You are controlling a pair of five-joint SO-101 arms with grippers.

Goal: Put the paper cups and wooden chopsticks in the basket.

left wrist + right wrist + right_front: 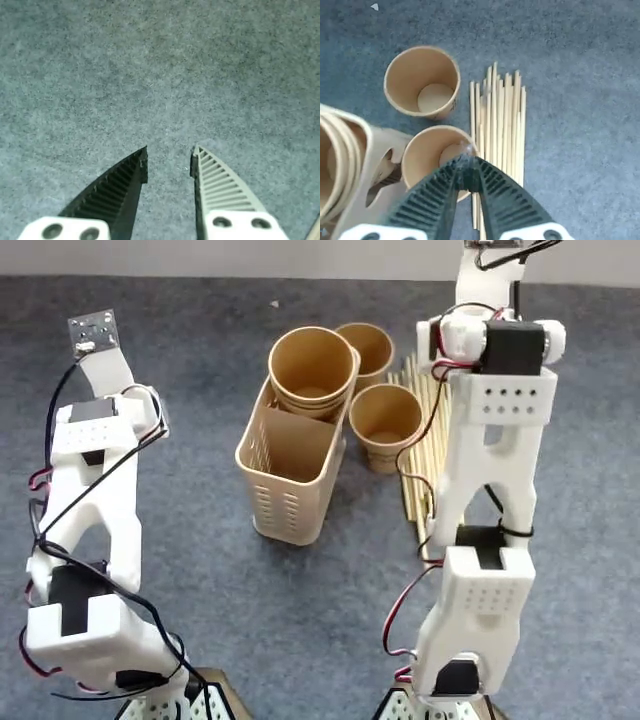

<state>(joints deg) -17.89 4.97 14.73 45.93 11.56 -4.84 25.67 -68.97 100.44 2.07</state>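
We log the right pincer [469, 172] closed and empty, tips above the rim of the near cup [427, 157]. The chopsticks [500, 120] lie just beside, long axis running straight away from the tips; their near ends are hidden. Farther: second cup [422, 82]; to the left: basket [285, 505]. The left pincer [170, 160] is open over the surface [160, 75], well apart.
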